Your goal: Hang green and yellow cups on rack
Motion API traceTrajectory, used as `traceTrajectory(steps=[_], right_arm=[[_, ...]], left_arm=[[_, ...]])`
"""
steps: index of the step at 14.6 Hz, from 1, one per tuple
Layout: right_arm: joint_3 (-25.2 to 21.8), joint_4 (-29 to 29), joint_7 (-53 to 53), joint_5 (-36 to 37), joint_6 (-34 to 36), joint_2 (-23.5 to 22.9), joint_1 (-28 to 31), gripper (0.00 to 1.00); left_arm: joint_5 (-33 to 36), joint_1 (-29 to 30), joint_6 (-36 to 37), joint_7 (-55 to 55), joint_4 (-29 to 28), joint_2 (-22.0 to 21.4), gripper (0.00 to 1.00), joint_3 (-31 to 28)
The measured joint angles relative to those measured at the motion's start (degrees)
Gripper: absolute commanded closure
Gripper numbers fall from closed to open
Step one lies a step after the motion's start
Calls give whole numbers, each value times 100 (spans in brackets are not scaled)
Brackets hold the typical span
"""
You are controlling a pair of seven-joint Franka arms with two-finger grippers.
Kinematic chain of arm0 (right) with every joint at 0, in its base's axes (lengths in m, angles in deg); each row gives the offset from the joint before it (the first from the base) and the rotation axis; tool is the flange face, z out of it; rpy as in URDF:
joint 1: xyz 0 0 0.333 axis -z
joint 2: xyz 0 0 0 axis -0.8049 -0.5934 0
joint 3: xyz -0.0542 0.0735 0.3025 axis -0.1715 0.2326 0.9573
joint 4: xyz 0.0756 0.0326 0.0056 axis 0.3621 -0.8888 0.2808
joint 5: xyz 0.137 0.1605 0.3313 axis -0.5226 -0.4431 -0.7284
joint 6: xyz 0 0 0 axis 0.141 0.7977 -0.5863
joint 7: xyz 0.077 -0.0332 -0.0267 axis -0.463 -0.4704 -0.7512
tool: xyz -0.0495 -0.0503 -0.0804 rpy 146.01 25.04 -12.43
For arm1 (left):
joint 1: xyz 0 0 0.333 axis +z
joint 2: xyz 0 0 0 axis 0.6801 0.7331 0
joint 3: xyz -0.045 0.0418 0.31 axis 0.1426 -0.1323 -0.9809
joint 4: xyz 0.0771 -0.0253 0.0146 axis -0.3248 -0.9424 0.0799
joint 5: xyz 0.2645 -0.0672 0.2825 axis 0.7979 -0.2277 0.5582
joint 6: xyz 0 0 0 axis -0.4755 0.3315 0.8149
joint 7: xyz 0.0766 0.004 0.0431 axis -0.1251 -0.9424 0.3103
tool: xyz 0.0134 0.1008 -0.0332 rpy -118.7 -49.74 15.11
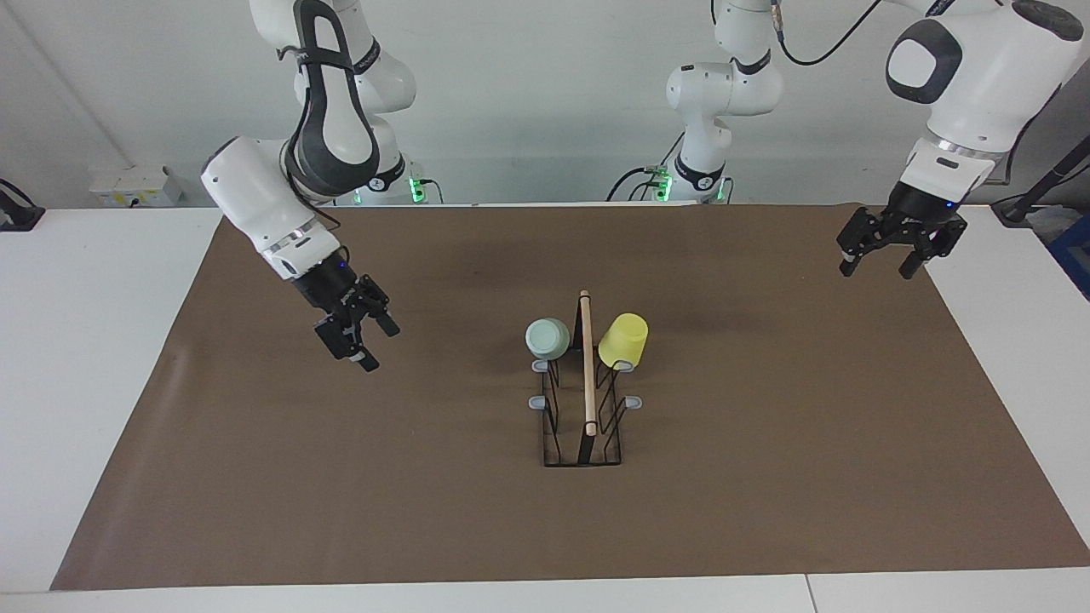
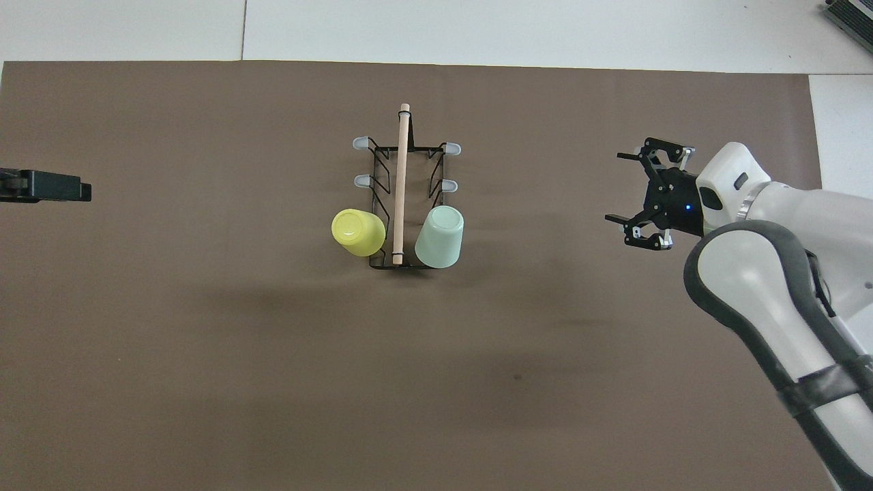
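Observation:
The black wire rack (image 1: 588,375) with its wooden rod stands mid-table on the brown mat; it also shows in the overhead view (image 2: 401,184). The mint green cup (image 1: 547,338) (image 2: 440,237) hangs mouth-down on a prong on the side toward the right arm, at the rack's end nearer the robots. The yellow cup (image 1: 623,340) (image 2: 358,232) hangs on the matching prong toward the left arm. My right gripper (image 1: 379,345) (image 2: 614,187) is open and empty, in the air over the mat, well apart from the rack. My left gripper (image 1: 877,271) (image 2: 68,187) is open and empty over the mat's edge.
The brown mat (image 1: 766,477) covers most of the white table (image 1: 85,340). Two bare grey-tipped prongs (image 1: 539,402) on each side of the rack stick out at its end farther from the robots.

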Motion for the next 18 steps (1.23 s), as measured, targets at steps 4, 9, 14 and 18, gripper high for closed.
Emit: traceTrajectory(steps=[4,9,14,18], right_arm=[[-11,44,1577,1903,315,16,203,0],[-9,208,4291,3264,1066,261,293,0],[53,302,7515,3737,1807,482,247,0],[119,808,10162,4126,3000,595,61,0]], left_arm=[[101,14,338,-195,168,3,0,24],[143,8,736,-239,262,-66,0,112],[224,29,1368,-245,545,-77,0,359],[428,345,1726,-242,723,-77,0,992]])
